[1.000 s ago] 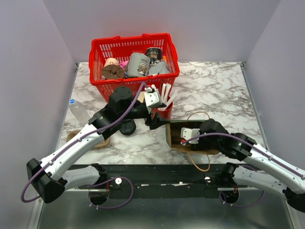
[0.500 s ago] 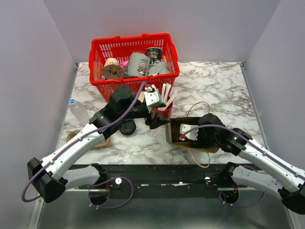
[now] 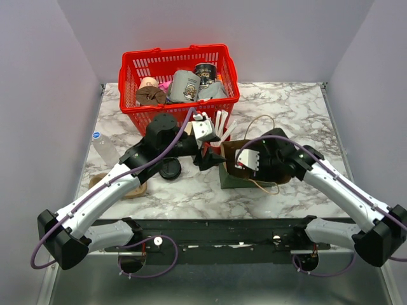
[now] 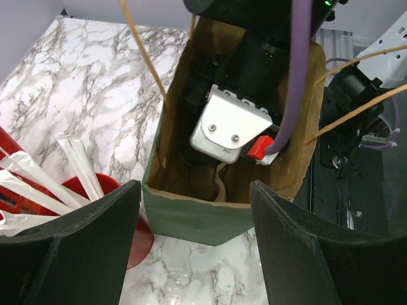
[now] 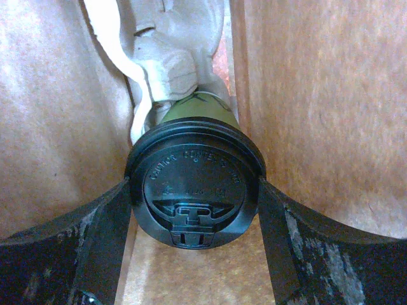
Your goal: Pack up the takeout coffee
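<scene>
The takeout coffee shows in the right wrist view as an olive-green cup with a round black lid, deep inside a paper bag that is green outside and brown inside. My right gripper reaches into the bag, and its two fingers press the lid's rim from both sides. In the top view the bag stands tipped up on the marble, with the right wrist plugged into its mouth. My left gripper hovers open just left of the bag, with nothing between its fingers.
A red cup of white sticks stands against the bag's left side, under my left gripper. A red basket of goods sits at the back. A loose black lid, a plastic bottle and a brown holder lie to the left.
My right arm has swung up and toward the back, tipping the bag more upright with the wrist inside it. The left arm has not moved.
</scene>
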Available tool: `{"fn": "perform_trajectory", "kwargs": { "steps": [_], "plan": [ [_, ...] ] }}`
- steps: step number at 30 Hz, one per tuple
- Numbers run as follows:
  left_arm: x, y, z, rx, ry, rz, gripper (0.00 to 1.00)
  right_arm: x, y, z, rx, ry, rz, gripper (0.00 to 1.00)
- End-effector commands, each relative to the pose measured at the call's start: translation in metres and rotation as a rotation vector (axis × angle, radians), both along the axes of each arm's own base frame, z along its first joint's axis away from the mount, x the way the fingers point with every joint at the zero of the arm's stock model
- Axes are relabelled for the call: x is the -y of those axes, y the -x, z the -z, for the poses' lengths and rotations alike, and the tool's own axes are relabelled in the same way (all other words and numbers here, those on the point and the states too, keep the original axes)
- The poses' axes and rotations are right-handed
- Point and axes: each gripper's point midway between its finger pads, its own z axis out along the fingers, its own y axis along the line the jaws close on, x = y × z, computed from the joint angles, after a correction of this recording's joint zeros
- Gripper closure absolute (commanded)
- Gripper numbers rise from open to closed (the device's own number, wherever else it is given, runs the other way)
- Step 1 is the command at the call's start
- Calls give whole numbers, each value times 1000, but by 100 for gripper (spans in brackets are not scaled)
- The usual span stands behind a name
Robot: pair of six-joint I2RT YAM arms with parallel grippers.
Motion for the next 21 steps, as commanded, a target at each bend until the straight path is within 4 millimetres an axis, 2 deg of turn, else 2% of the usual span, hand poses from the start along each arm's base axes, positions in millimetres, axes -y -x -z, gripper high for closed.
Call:
{"fn": "perform_trajectory", "kwargs": {
  "steps": [1, 4, 9, 12, 18, 21],
  "plan": [
    [-6, -11, -13, 28, 6, -45, 22, 0, 24, 16, -213, 43, -99, 99],
    [-11, -16, -18, 40, 0, -61, 23, 2, 31, 23, -307, 83, -140, 100],
    [-18, -20, -30, 87, -11, -79, 22, -2, 15, 22, -324, 125, -158, 99],
    [-20, -22, -38, 105, -5, -86, 22, -5, 8, 30, -374, 156, -163, 99],
    [-24, -22, -48, 154, -16, -83, 22, -4, 7, 47, -463, 183, -157, 99],
    [-26, -23, -55, 186, -22, -83, 22, -5, 7, 44, -479, 178, -159, 98]
  ]
}}
